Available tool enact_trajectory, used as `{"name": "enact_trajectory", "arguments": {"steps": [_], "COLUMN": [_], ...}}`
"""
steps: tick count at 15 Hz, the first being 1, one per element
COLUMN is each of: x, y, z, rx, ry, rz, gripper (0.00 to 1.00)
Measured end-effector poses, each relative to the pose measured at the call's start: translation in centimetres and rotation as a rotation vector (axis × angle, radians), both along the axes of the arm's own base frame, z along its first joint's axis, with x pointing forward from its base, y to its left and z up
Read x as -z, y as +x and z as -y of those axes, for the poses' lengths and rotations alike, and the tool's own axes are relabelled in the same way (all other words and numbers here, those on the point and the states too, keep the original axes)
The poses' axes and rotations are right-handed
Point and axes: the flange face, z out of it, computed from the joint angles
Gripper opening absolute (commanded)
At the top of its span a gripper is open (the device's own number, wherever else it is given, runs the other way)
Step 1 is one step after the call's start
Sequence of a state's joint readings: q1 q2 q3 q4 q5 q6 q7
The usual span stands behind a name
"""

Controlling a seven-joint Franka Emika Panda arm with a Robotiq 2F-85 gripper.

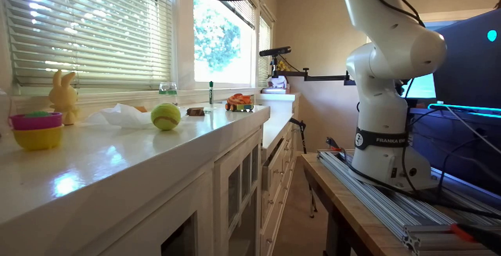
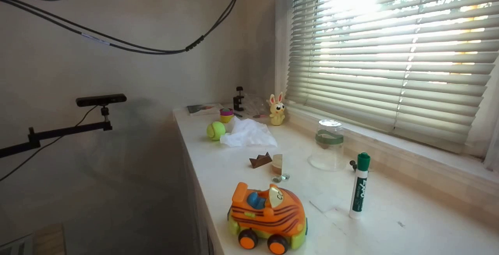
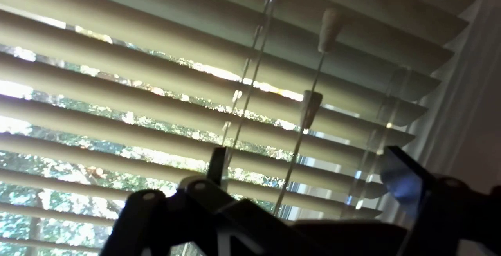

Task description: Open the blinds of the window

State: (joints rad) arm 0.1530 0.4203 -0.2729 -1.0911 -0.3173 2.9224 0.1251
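The white venetian blinds (image 1: pixel 98 40) hang lowered over the wide window (image 2: pixel 284 25), and show in both exterior views (image 2: pixel 390 60). Their slats are tilted, with trees and light showing through the gaps. In the wrist view the blinds (image 3: pixel 137 103) fill the background, tilted in the picture. Thin cords with two tassels (image 3: pixel 312 109) hang in front of the slats. Clear rod-like strips (image 3: pixel 385 130) hang near the right finger. My gripper (image 3: pixel 307 166) is open, fingers wide apart. A cord and the clear strips appear between the fingers; depth is unclear. Both exterior views leave the gripper out of frame.
A white counter (image 1: pixel 156 150) below the blinds holds a bunny figure (image 2: pixel 277 110), tennis ball (image 2: pixel 215 130), upturned glass (image 2: pixel 328 149), green marker (image 2: pixel 359 186) and toy car (image 2: pixel 269 218). A camera on a black arm (image 1: pixel 325 78) stands beyond. Arm cables (image 2: pixel 156 51) hang overhead.
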Motion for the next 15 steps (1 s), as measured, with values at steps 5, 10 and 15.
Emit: {"name": "enact_trajectory", "arguments": {"steps": [5,10,15], "x": [1.24,1.37,1.38], "y": [0.46,0.50,0.50], "z": [-0.11,-0.09,-0.07], "rx": [-0.002,-0.002,-0.001], "ry": [0.003,0.003,0.003], "rz": [-0.024,-0.026,-0.027], "gripper": [0.50,0.16,0.03]}}
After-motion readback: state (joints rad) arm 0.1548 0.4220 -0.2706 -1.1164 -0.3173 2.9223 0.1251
